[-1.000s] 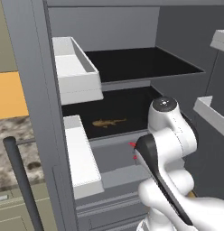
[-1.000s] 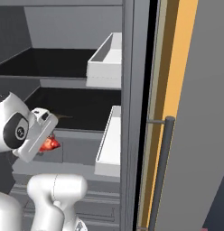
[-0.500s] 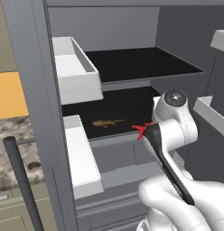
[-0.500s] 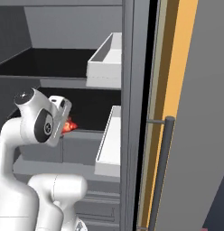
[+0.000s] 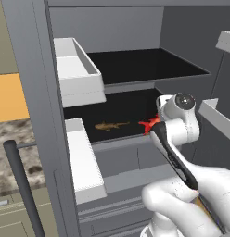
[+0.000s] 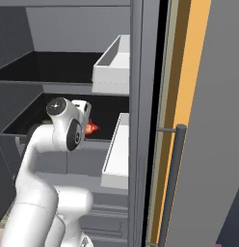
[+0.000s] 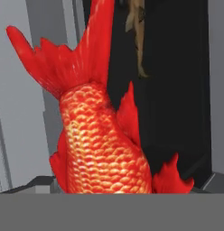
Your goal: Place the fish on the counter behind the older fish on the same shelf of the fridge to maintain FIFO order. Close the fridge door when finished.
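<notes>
The red fish point(image 7: 102, 135) is being held tight in the gripper point(image 5: 156, 124) (fingers hidden), at the shelf point(image 5: 118, 139) front. The older fish point(image 5: 110, 125) is being seen ahead and off to the side, lying along the shelf front.

Black shelf point(image 5: 130, 115) lay open behind and right of the older fish point(image 5: 110, 125); white door bins point(image 5: 82, 157) flanked the opening.
</notes>
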Tool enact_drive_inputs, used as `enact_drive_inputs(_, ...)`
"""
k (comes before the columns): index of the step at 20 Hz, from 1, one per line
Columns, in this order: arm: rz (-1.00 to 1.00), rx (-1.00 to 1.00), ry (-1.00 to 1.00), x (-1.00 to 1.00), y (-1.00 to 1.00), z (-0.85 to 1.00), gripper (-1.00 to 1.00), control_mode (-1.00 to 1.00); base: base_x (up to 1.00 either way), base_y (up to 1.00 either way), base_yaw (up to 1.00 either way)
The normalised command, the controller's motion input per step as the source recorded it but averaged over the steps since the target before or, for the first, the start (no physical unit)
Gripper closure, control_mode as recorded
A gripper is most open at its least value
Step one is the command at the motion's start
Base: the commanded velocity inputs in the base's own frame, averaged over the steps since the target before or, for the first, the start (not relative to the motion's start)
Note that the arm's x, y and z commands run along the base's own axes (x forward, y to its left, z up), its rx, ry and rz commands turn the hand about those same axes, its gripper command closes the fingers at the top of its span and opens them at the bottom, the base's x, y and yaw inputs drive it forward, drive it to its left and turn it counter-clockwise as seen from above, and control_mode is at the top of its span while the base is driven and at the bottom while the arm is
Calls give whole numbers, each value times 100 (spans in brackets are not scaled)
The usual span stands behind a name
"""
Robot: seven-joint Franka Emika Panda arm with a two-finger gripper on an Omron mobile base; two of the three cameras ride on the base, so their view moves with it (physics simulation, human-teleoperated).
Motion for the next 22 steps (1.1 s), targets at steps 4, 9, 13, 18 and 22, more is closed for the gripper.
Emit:
enact_drive_inputs(4,1,1,0,82,-3,6,100,-100,0,0,0)
enact_drive_inputs(9,0,0,0,85,1,-12,100,-100,0,0,0)
enact_drive_inputs(13,0,0,0,73,2,-13,100,-100,0,0,0)
enact_drive_inputs(18,0,0,0,70,6,-12,100,-100,0,0,0)
enact_drive_inputs(22,0,0,-2,56,2,-8,100,-100,0,0,0)
